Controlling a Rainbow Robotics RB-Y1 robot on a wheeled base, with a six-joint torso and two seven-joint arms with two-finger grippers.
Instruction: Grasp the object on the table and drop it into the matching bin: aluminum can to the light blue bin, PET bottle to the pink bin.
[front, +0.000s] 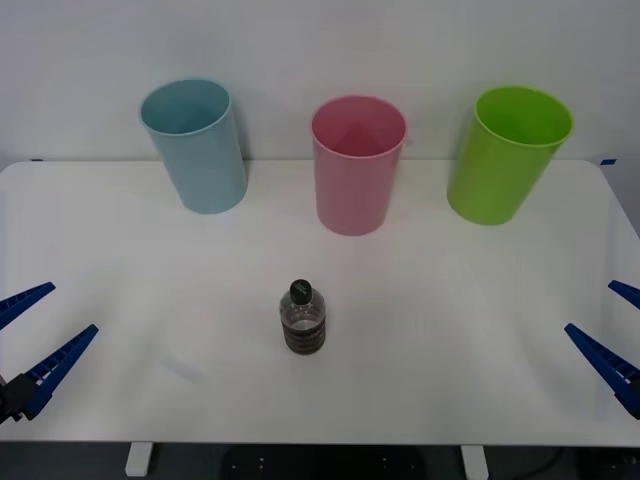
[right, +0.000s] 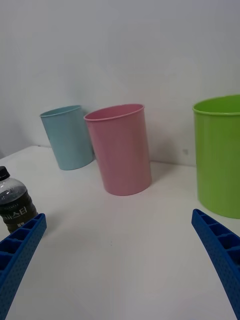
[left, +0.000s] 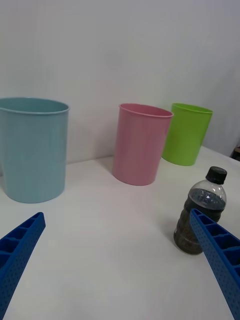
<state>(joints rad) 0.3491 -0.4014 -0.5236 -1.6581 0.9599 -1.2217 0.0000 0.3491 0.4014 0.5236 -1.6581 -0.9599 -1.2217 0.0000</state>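
White surface (front: 450, 330) is carrying the PET bottle (front: 303, 318) upright, pink bin (front: 357, 165) at its twelve o'clock; left gripper (front: 35, 335) and right gripper (front: 612, 335) are waiting, jaws spread.

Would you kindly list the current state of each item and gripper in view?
PET bottle: upright on the table, capped, ungrasped.
Pink bin: upright, open-topped, behind the bottle.
Light blue bin: upright, open-topped.
Lime green bin: upright, open-topped.
Left gripper: open, at the table's left edge.
Right gripper: open, at the table's right edge.
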